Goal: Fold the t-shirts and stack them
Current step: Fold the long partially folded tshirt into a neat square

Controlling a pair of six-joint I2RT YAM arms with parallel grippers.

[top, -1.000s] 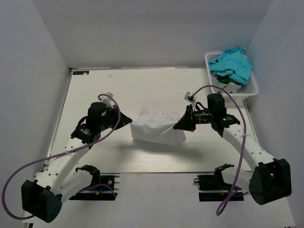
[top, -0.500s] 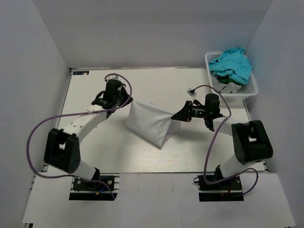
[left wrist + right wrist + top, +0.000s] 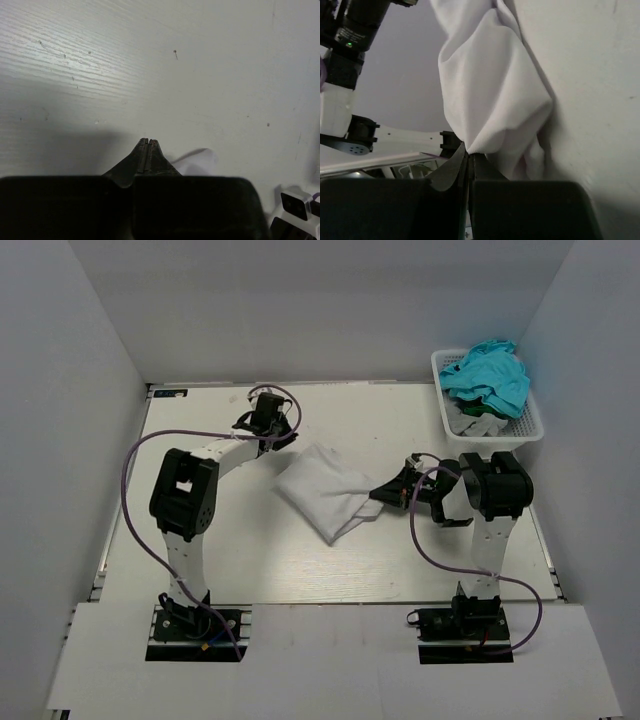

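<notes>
Well, white t-shirt (image 3: 320,488) lies between left gripper (image 3: 287,440) and right gripper (image 3: 376,495), only the right clamping it

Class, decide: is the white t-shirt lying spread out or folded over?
Folded over, loosely: the white t-shirt lies as a doubled, bunched wedge, one end pinched in the right claw.

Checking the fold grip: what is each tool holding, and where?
The right tool pinches the white t-shirt at its bunched right edge. The left tool is shut beside the shirt's far corner; it grips no cloth.
</notes>
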